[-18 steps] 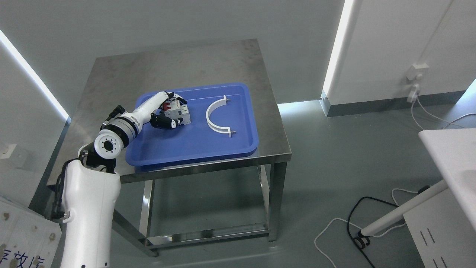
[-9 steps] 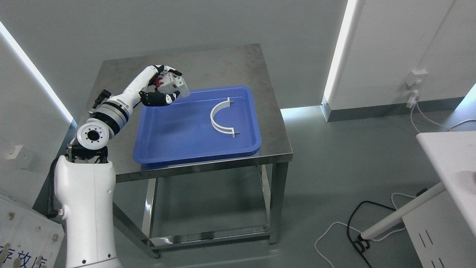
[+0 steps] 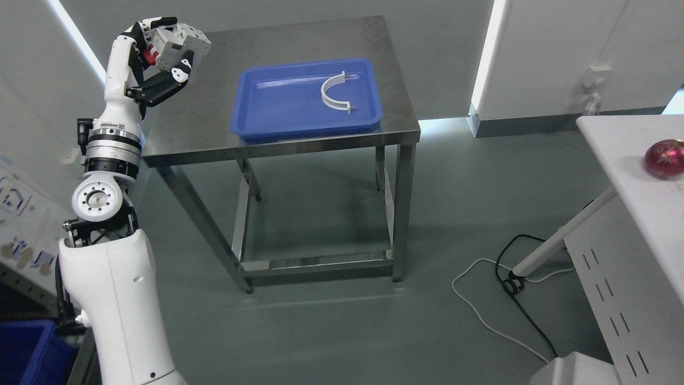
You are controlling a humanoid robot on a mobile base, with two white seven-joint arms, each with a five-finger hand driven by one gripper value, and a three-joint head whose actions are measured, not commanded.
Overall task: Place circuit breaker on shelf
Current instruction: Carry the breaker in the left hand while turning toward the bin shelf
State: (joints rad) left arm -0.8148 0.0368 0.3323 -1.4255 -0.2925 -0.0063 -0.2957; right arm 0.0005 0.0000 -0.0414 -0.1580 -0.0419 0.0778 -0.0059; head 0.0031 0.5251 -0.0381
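The white robot left hand (image 3: 160, 59) is up high at the far left, w/ its black-tipped fingers (image 3: 179, 72) curled around the small grey and white circuit breaker with a red part (image 3: 173, 43). The breaker is in the air, off the worktop, just past the left edge of it. The shiny steel worktop (image 3: 299, 136) stands in the middle, a bit far away. On it sits the flat blue plastic tray (image 3: 278, 112). Inside the tray, at its right side, lies a white half-ring piece (image 3: 334, 93), well apart from the hand. At the right, on a white table (image 3: 625, 176), rests a shiny dark red ball (image 3: 664, 158). A black and a white cable (image 3: 481, 305) lie on the grey floor near that table's leg. Right hand isn't seen.
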